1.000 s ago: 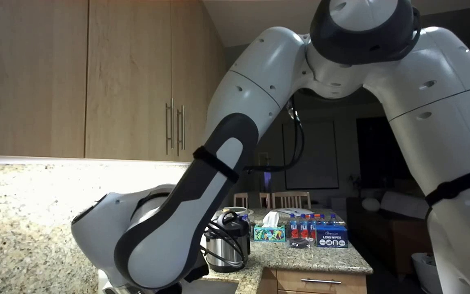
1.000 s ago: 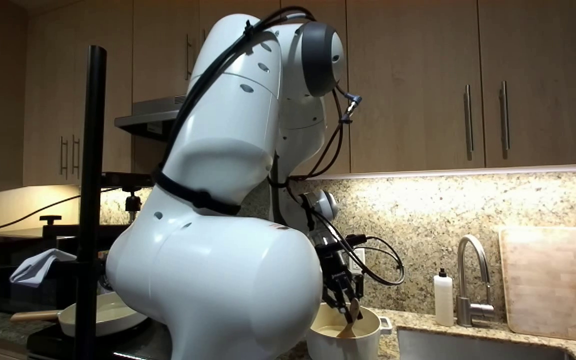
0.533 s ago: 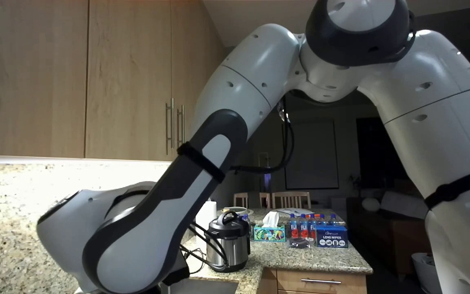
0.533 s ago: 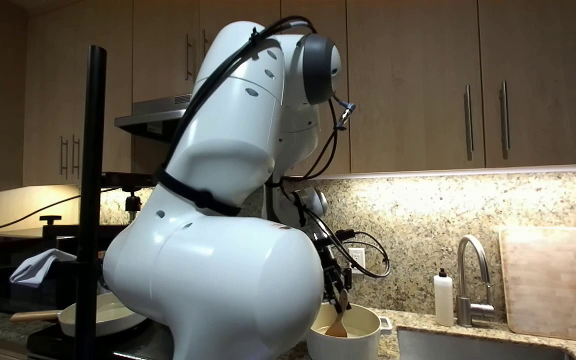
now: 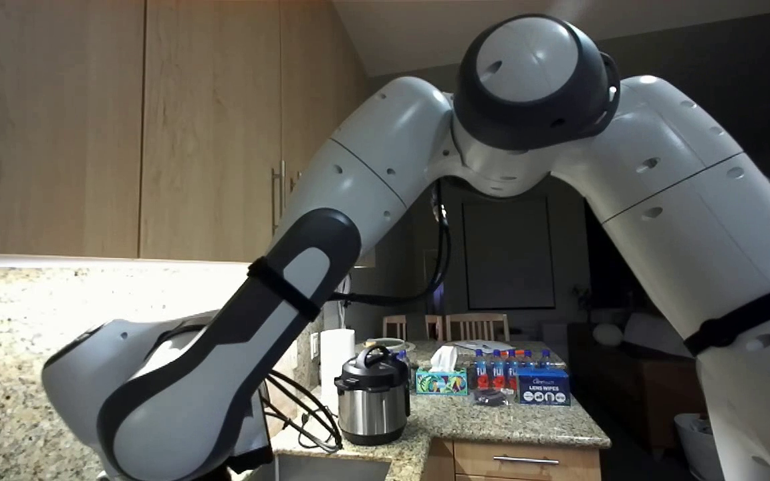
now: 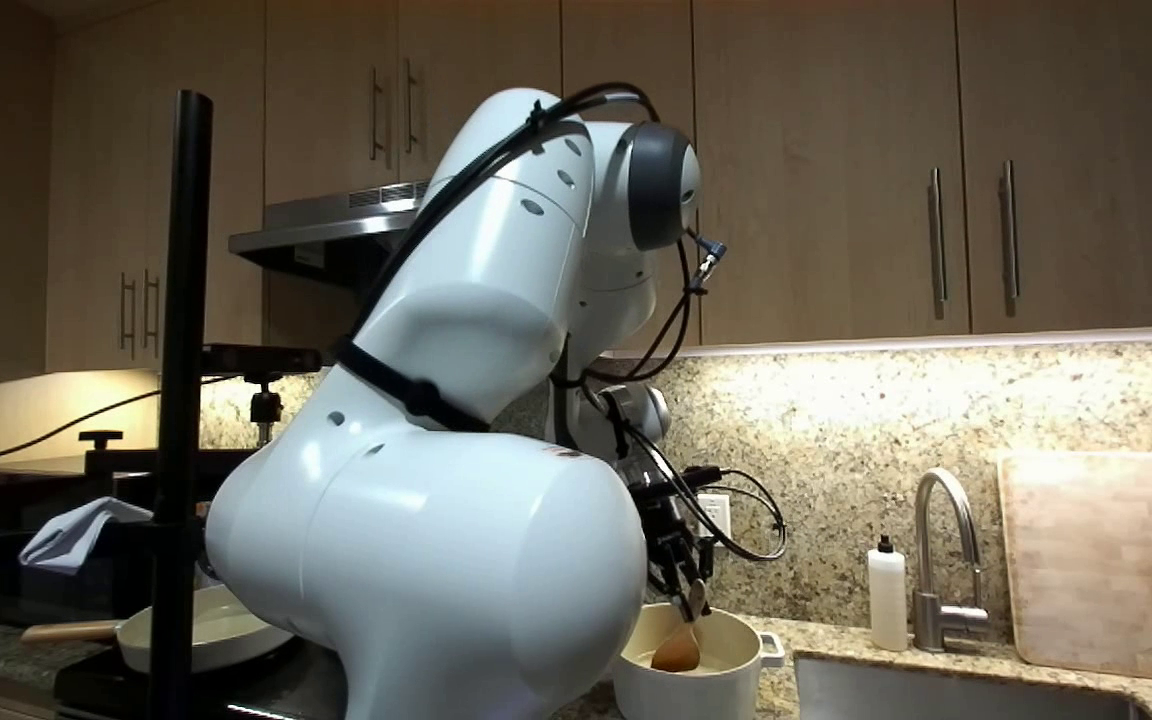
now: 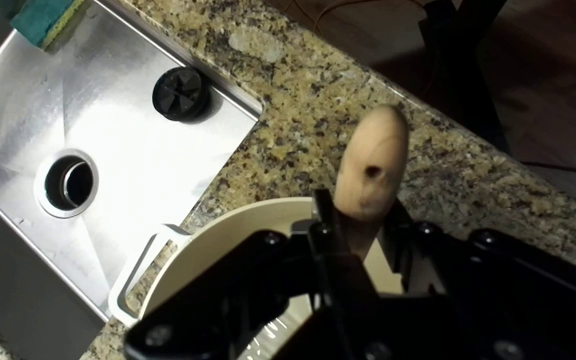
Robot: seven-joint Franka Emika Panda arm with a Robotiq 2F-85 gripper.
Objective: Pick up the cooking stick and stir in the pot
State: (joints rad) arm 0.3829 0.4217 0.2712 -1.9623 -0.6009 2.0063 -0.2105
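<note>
- Wrist view: gripper [image 7: 360, 220], black; fingers were clamped on the handle of the wooden spoon [image 7: 374, 150], whose rounded end (pierced by a small hole) stuck out past them.
- Pot [image 6: 686, 695], cream; in an exterior view the spoon's head sat tilted down inside it, contact with the bottom unclear.
- Sink [image 7: 128, 140], steel; lay just beside the pot, a round black piece [image 7: 179, 93] resting in it.
- White bottle [image 6: 888, 605] and faucet [image 6: 928, 622]; stood upright, side by side, behind the sink.
- Frying pan [image 6: 221, 618]; stood well apart from the pot.
- Pressure cooker [image 5: 373, 404] and tissue box [image 5: 432, 383]; stood on the counter [image 5: 505, 422].
</note>
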